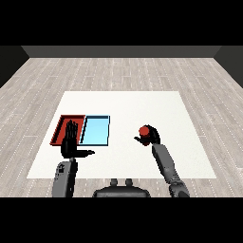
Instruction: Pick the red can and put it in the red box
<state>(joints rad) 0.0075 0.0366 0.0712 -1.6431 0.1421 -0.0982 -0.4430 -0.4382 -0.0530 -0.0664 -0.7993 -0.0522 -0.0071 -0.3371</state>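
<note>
Head view: right robot hand [151, 137] curls round red can [144, 130]; no label readable.

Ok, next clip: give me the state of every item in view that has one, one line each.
red can: held in the right hand, out on the table's right side, not in any tray
right hand: curled round the can
left hand: open, fingers straight, over the red tray's near edge, holding nothing
red tray: no can in it
light blue tray: nothing in it

even bright light, dim far wall
</note>
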